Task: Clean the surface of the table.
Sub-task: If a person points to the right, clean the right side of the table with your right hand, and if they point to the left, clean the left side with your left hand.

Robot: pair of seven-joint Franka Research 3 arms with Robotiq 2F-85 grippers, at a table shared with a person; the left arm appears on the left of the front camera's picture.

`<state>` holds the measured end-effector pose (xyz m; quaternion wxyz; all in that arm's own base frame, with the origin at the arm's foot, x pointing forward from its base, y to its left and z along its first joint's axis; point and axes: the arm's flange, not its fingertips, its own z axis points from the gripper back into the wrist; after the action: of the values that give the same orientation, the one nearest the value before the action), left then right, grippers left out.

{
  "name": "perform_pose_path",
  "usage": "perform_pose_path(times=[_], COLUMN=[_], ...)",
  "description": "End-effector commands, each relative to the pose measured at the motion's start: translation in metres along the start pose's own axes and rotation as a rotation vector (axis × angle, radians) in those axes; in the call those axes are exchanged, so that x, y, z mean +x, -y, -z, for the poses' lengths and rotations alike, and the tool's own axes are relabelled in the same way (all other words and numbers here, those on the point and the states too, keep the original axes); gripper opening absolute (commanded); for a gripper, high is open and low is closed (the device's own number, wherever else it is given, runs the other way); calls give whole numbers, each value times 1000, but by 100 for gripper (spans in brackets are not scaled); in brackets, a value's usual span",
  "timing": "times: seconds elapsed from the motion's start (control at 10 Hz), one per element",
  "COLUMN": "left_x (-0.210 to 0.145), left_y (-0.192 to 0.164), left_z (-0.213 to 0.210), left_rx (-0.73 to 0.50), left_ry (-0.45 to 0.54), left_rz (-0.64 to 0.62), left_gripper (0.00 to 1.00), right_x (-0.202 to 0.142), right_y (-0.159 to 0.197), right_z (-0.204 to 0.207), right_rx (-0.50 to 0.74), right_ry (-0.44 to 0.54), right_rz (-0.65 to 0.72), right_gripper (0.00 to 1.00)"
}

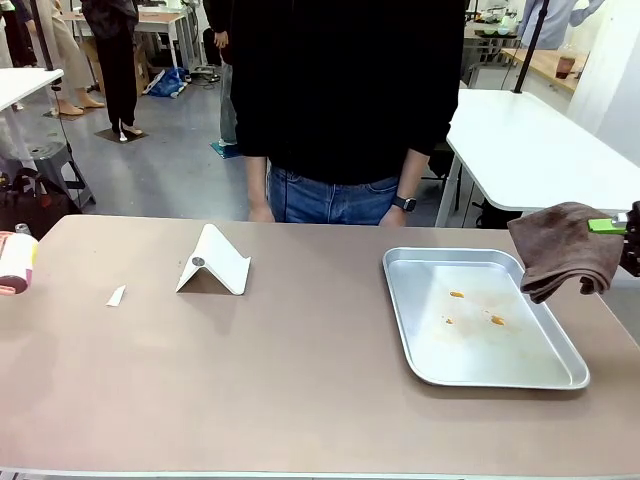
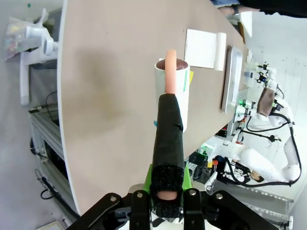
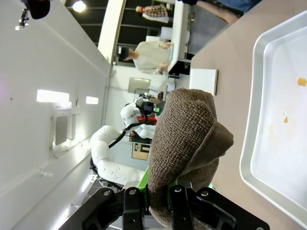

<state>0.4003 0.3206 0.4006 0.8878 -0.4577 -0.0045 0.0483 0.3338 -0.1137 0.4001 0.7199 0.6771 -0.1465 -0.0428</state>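
front view faces across table [image 1: 300,400]; wrist views share tray [image 2: 230,81].

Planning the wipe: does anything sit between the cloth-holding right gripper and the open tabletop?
Yes: the silver metal tray, with orange crumbs, lies on the taupe-brown table just left of the right gripper and its brown towelling cloth.

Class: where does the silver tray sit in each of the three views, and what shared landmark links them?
Front view: tray on the table, right of centre.
Left wrist view: tray edge-on, upper right.
Right wrist view: tray along the right edge.
Shared landmark: the white folded stand, apart from the tray.
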Motion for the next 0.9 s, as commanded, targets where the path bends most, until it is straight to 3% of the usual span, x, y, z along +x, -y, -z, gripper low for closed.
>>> perform_pose_path(times=[0.0,0.5,0.8], left_x=[18,26,31], left_y=[0,-1,3], left_z=[24,82,97], left_rx=[0,25,59], left_ry=[-6,-128,-108], left_rz=[-63,-93,-72], left_gripper=[4,4,4], right_x=[-2,-2,-2], right_y=[-5,-5,-5], right_z=[-1,-1,-1], right_rx=[-2,-2,-2], right_ry=[-4,-4,-4], right_rz=[7,7,7], right_gripper=[0,0,0])
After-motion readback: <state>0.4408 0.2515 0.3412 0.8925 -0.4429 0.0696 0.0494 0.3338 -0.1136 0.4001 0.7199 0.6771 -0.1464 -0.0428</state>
